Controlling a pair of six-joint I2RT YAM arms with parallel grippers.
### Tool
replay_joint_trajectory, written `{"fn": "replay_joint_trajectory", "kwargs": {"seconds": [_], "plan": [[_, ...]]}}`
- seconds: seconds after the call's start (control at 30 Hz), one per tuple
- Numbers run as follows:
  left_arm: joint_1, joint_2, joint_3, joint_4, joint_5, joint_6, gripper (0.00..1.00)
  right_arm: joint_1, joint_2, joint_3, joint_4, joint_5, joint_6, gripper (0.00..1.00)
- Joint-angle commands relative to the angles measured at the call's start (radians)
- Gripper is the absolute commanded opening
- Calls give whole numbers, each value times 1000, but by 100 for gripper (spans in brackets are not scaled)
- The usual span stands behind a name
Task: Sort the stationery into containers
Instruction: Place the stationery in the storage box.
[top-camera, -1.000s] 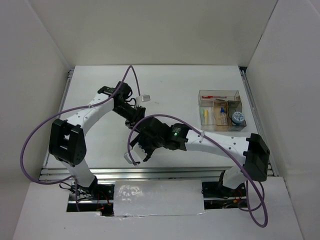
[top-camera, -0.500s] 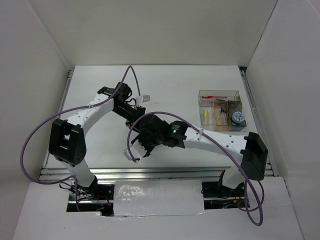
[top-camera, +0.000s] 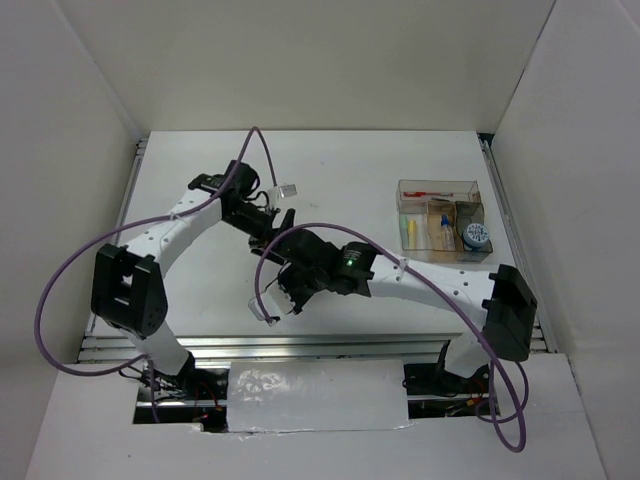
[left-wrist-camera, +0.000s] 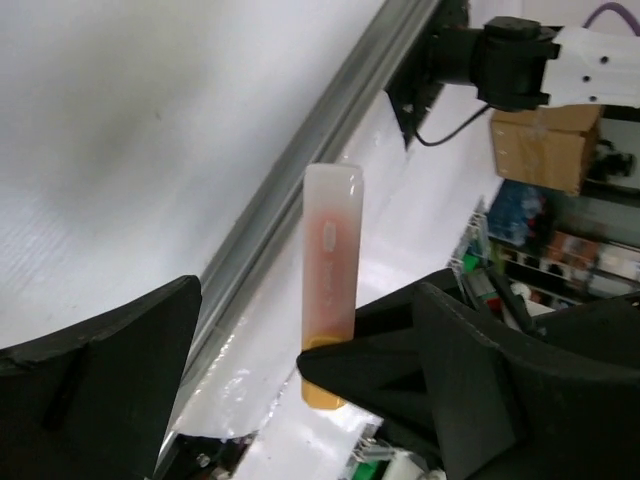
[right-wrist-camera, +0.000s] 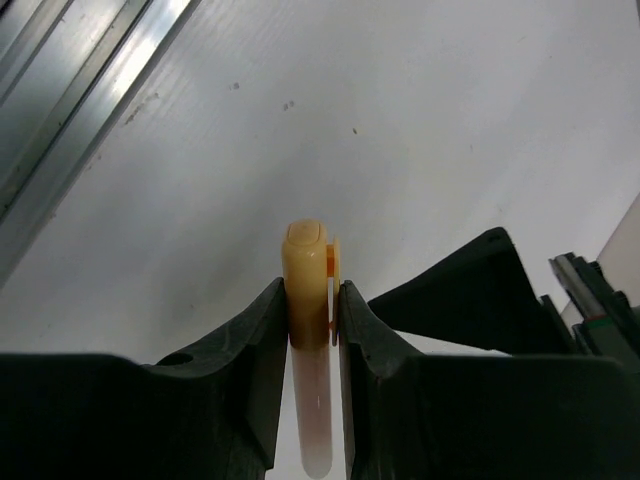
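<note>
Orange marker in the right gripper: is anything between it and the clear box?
Nothing visible on the table lies between them. The right gripper clamps the orange marker; the clear box sits to the right across the table. Only the open left gripper flanks the marker.

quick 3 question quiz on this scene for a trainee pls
1. True or false: the left gripper is clamped on the orange marker.
2. Which gripper holds the marker? A left, B right, C neither.
3. Fill in: the clear box sits on the robot's ____ side.
Key: 1 false, its fingers stand wide apart. 2 B, the right gripper pinches it. 3 right.
</note>
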Motion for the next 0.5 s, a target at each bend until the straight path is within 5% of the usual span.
{"fn": "replay_joint_trajectory", "kwargs": {"seconds": [0.0, 0.23, 0.47], "plan": [[4, -112, -4, -1, -59, -23, 99, -18, -77, 61, -12, 31, 100, 10], [216, -230, -13, 196, -217, -143, 99, -90, -276, -18, -41, 33, 282, 0], [301, -316, -25, 400, -427, -152, 99, -510, -252, 36, -74, 8, 730, 0]]}}
